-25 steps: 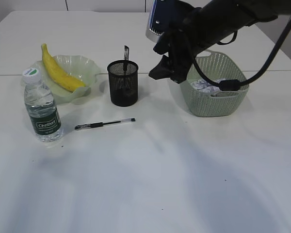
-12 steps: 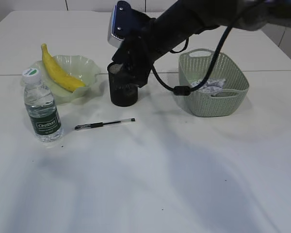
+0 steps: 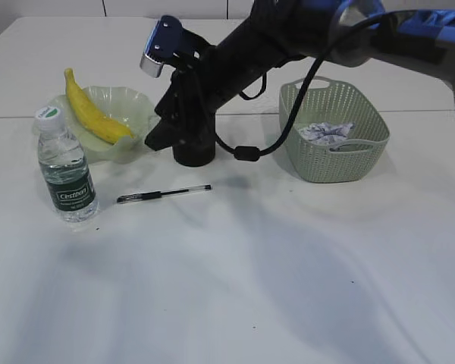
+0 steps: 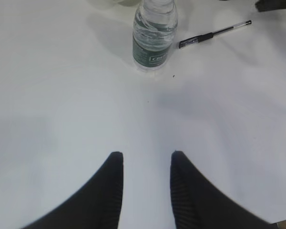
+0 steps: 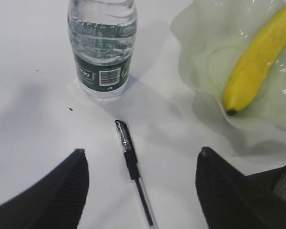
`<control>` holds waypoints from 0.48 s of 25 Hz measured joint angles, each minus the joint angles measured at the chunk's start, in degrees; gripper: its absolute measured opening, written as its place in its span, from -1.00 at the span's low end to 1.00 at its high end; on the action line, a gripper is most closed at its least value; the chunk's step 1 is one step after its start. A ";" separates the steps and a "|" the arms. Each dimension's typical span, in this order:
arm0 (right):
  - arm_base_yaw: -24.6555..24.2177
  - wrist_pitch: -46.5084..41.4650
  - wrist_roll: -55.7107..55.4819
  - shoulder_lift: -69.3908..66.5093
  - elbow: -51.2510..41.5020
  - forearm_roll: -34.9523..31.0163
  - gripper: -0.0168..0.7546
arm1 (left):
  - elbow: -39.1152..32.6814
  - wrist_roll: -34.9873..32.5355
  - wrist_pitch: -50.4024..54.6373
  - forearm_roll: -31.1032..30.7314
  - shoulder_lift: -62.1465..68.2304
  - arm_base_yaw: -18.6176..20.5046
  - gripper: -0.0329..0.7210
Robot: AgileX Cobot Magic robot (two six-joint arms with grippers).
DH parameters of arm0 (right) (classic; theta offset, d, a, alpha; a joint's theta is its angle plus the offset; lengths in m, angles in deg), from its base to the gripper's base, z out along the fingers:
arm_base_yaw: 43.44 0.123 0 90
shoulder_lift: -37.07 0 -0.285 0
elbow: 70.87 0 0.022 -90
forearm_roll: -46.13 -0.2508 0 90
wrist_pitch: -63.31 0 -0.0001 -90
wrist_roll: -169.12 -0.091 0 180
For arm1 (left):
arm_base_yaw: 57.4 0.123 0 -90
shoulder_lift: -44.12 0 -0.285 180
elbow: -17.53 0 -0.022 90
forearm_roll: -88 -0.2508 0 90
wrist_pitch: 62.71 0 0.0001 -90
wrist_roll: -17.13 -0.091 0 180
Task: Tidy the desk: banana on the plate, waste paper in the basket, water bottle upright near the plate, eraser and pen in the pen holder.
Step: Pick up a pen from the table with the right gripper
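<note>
Pen (image 5: pixel 133 179) lies flat on desk, betw water bottle (image 5: pixel 102 45) & pen holder (image 3: pixel 194 152). Right gripper (image 5: pixel 140 183) hangs above it, jaws wide, empty. Best: drop straight, pinch mid-barrel, avoid bottle. Left gripper (image 4: pixel 144 164) part-open, empty.

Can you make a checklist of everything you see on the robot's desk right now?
Surface: white table, a few tiny dark specks.
Job's things: yellow banana lies on the pale green wavy plate; clear water bottle with green label stands upright beside the plate; black pen lies flat on the table; black mesh pen holder mostly hidden behind the arm; crumpled waste paper in the green woven basket; eraser not seen.
Clutter: nothing seen.
Hands: right hand open above the pen; left hand open, empty.
Cables: black cable looping off the right arm.
Surroundings: pale wall panels.
</note>
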 joint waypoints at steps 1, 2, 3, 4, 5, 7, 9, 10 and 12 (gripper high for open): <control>0.09 -0.11 -1.38 -0.41 -0.02 0.00 0.40 | 0.00 0.00 0.00 0.00 0.00 0.00 -0.28; 0.09 -0.20 -2.76 -1.08 -0.02 0.00 0.40 | 0.00 0.00 0.00 0.00 0.00 0.00 -0.28; 0.23 -0.26 -3.99 -1.68 0.22 0.00 0.40 | 0.00 0.00 -0.05 0.00 0.00 0.00 -0.28; 0.38 -0.26 -5.06 -2.20 0.18 0.00 0.40 | 0.00 0.00 -0.05 0.00 0.00 0.00 -0.28; 0.41 -0.26 -5.96 -2.71 0.24 0.00 0.40 | 0.00 0.00 -0.05 0.00 0.00 0.00 -0.28; 0.82 -0.26 -7.62 -3.64 0.24 0.62 0.40 | 0.00 0.00 -0.05 0.00 0.00 0.00 -0.28; 1.45 -0.14 -9.13 -4.26 0.24 2.22 0.40 | 0.00 0.00 -0.05 0.00 0.00 0.00 -0.28; 1.72 -0.14 -9.87 -4.37 0.24 3.56 0.40 | 0.00 0.00 -0.05 0.00 0.00 0.00 -0.28; 1.88 -0.14 -11.77 -4.60 0.24 5.86 0.40 | 0.00 0.00 -0.05 0.00 0.00 0.00 -0.28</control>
